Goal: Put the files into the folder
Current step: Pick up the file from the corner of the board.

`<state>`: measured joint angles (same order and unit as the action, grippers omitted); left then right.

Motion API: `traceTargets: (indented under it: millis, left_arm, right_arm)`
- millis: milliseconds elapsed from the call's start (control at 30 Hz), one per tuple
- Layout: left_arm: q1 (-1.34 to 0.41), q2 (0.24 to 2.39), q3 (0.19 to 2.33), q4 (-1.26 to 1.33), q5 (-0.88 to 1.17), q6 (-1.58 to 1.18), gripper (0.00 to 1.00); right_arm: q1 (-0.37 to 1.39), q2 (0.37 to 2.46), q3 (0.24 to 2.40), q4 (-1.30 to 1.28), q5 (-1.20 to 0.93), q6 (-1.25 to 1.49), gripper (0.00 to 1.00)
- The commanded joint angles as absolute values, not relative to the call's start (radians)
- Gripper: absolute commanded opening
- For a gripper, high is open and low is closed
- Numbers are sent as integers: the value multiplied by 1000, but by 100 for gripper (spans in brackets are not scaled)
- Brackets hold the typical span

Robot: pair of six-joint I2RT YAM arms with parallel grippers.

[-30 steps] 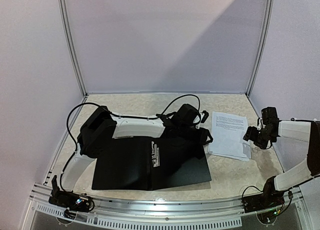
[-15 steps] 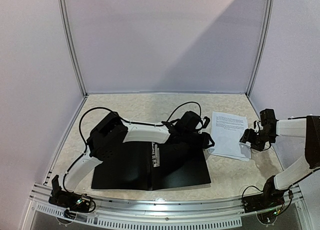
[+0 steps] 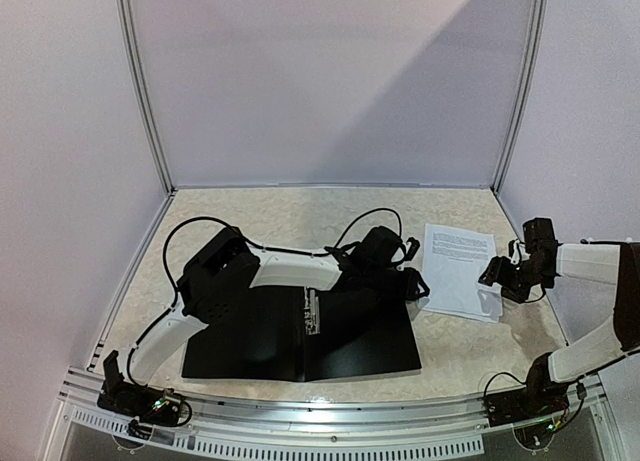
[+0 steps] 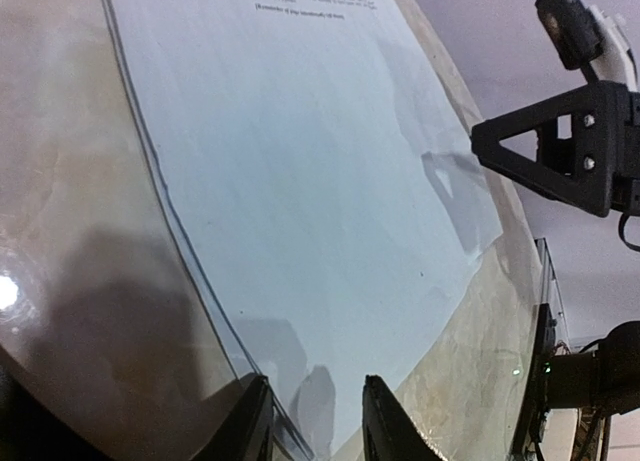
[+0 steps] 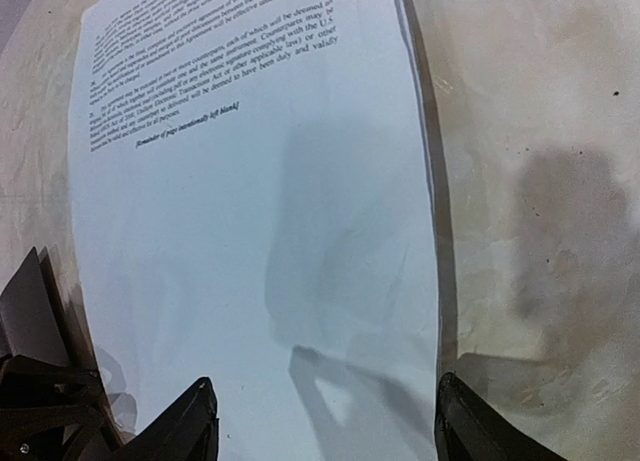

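Left end effector [image 4: 315, 406], arm outstretched, straddles files [image 4: 300, 181].

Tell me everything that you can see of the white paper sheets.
The files are a few thin white sheets, black print on the far part, the rest blank. They lie flat on the beige table, right of the black folder. The left gripper, open, straddles their near left edge; the right gripper, open wide, hangs over the near right corner, where the paper looks creased.
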<state>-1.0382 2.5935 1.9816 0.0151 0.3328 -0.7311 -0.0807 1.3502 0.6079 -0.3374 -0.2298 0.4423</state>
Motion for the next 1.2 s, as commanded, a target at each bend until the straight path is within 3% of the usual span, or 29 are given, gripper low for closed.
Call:
traceTargets:
  millis: [0, 1167]
  left_arm:
    - [-1049, 2628, 2006, 26, 346, -739, 31]
    - [-1040, 2643, 2010, 16, 361, -742, 30]
  right_arm:
    - [-84, 1324, 606, -351, -265, 461, 73]
    - [-84, 1286, 623, -335, -317, 487, 73]
